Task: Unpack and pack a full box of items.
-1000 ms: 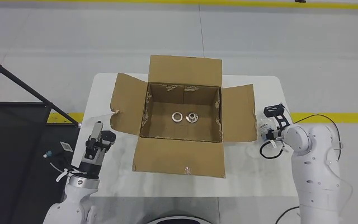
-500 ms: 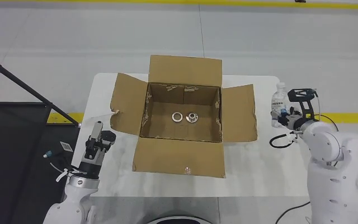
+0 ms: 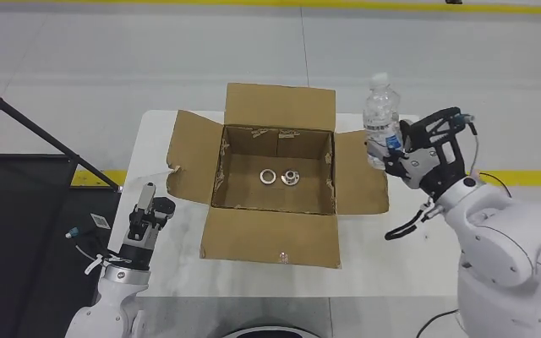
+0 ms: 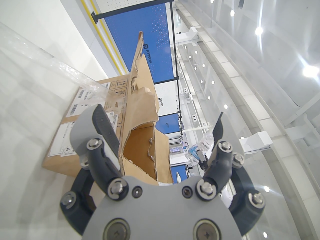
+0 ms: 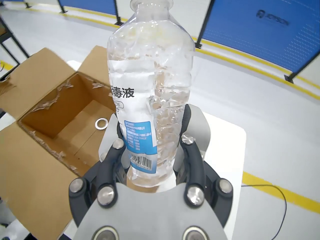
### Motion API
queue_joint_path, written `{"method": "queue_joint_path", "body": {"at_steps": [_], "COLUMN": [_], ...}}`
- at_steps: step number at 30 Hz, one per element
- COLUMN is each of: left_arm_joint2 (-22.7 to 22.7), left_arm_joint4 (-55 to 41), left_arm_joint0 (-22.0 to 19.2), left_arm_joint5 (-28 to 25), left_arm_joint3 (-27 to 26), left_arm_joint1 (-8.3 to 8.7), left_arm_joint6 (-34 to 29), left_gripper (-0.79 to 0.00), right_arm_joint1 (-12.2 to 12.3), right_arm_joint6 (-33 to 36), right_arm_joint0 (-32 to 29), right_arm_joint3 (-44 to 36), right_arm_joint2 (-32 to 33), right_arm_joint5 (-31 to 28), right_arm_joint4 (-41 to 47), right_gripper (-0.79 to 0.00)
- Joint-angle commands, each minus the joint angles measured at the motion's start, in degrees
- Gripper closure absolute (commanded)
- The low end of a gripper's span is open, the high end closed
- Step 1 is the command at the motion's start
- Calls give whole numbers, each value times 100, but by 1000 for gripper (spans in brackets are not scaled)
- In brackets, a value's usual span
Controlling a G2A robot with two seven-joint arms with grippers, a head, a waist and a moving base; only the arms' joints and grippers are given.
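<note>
An open cardboard box (image 3: 275, 179) stands mid-table with its four flaps spread; a metal ring (image 3: 268, 177) and a small round metal part (image 3: 291, 177) lie on its floor. My right gripper (image 3: 390, 150) is shut on a clear plastic bottle (image 3: 380, 118) with a white and blue label, held upright in the air over the box's right flap. The bottle (image 5: 150, 86) stands between the fingers (image 5: 186, 126), with the box (image 5: 50, 116) and ring (image 5: 101, 123) below. My left gripper (image 4: 160, 128) is open, low at the table's left edge, pointing at the box's torn flap (image 4: 140, 101).
The white table (image 3: 161, 135) has bare surface left and right of the box. A black frame and dark mat (image 3: 34, 220) sit off the table's left side. A cable (image 3: 406, 226) hangs from the right arm.
The right gripper has lifted the bottle off the table's right side, up and toward the box. The left arm has stayed still.
</note>
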Motion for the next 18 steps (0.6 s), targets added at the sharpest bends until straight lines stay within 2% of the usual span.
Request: {"method": "queue_joint_path", "body": {"at_steps": [1,11,18], "left_arm_joint2": [0,0,0], "left_arm_joint4": [0,0,0], "left_arm_joint0": [0,0,0], "left_arm_joint5": [0,0,0], "left_arm_joint3": [0,0,0], "left_arm_joint1": [0,0,0], "left_arm_joint6": [0,0,0], "left_gripper": [-785,-785,-785], "right_arm_joint1": [-11,-143,-294], "right_arm_joint6": [148,470,20], "right_arm_joint0": [289,1402,1885], "right_arm_joint3": [180,1385,2345], "right_arm_joint2": [-535,-2409,-3247], "right_arm_joint5": [-136,-446,-122], "right_arm_joint4": [25,-223,-887], "right_gripper": [0,0,0]}}
